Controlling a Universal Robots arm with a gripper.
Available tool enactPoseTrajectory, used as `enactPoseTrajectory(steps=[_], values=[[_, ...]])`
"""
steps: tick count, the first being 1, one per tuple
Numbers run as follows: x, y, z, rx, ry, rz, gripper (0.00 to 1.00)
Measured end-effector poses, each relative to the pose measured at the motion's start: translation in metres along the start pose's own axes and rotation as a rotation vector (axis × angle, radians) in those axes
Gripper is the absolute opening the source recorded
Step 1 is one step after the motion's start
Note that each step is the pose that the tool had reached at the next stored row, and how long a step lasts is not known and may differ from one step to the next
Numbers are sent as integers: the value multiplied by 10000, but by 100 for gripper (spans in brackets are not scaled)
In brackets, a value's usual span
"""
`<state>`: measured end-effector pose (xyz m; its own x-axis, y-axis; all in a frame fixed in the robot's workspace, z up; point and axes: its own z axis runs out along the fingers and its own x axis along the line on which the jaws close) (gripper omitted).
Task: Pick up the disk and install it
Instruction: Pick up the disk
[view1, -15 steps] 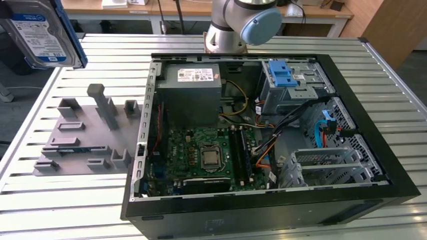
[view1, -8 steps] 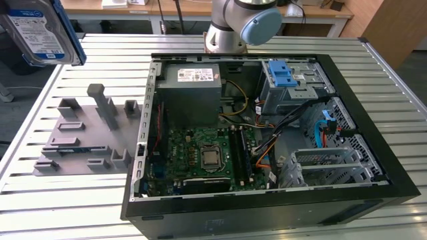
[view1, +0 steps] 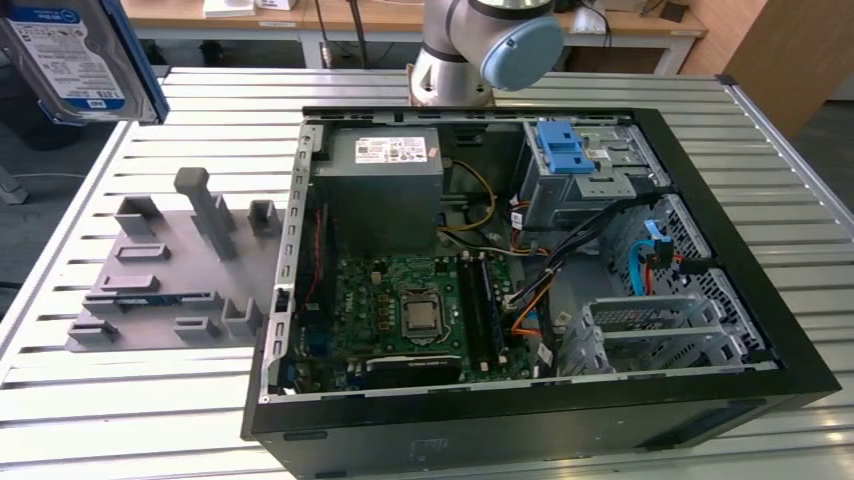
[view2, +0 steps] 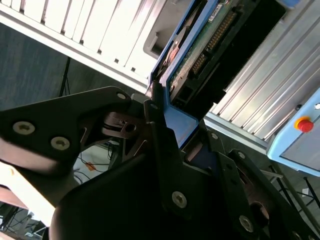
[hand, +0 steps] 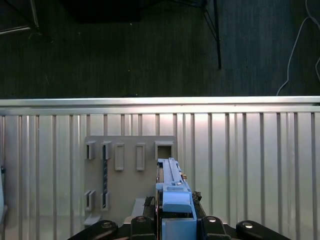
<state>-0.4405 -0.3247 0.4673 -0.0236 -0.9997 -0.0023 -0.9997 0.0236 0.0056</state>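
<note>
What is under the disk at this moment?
In the first wrist view, under the disk, held by the pincer, lie a grey holder plate with slots and the slatted metal table. Disk and pincer cover part of the plate.

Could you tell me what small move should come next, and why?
Probably carry the blue-framed silver hard drive, clamped in the claw, toward the open black computer case: it hangs over the grey slotted holder, well apart from the metal drive cage.

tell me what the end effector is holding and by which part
The end effector holds the disk by one end of its blue bracket.
</note>
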Motion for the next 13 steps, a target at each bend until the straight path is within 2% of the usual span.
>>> enactPoseTrajectory(steps=[13], values=[[-1,1,-233,-1,0,0,36]])
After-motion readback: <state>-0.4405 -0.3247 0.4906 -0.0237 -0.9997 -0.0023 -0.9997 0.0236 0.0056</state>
